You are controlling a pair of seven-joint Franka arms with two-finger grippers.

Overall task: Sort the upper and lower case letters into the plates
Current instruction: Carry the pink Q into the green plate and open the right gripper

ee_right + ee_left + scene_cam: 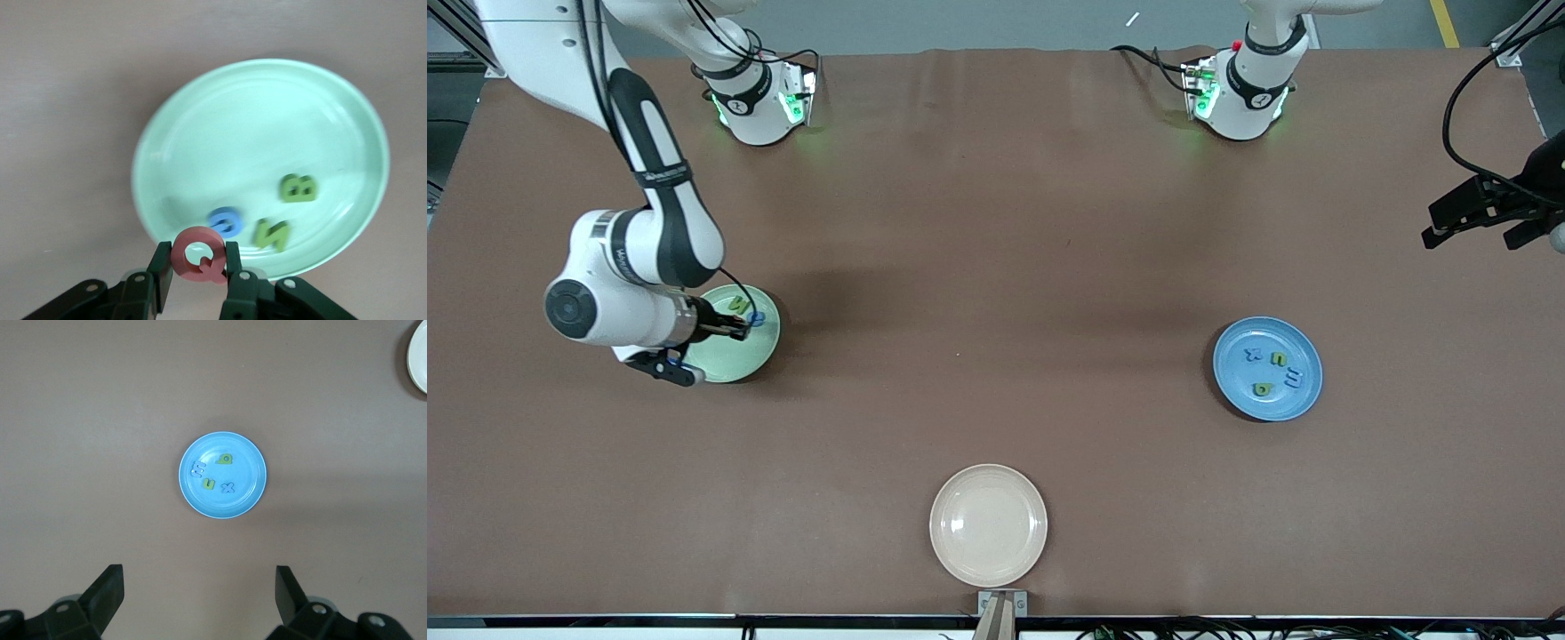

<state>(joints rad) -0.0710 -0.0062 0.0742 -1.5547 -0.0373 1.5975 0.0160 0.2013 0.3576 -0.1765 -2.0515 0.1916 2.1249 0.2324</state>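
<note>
**Front view: last capital about to land in the green plate**

Over at the right arm's end, the right gripper [725,327] hangs over the mint green plate [760,360], pinching the pinkish-red Q [199,255] between its fingers. A green N [272,234], green B [297,188] and a blue letter [225,222] already lie in it. The cream plate [988,524] sits empty nearest the camera. The blue plate [1267,368] holds four lowercase letters [212,473]. The left gripper [1485,213] waits with jaws spread wide, high up at its own end.

Looks like the final drop: lower a little, let go over bare plate.
</note>
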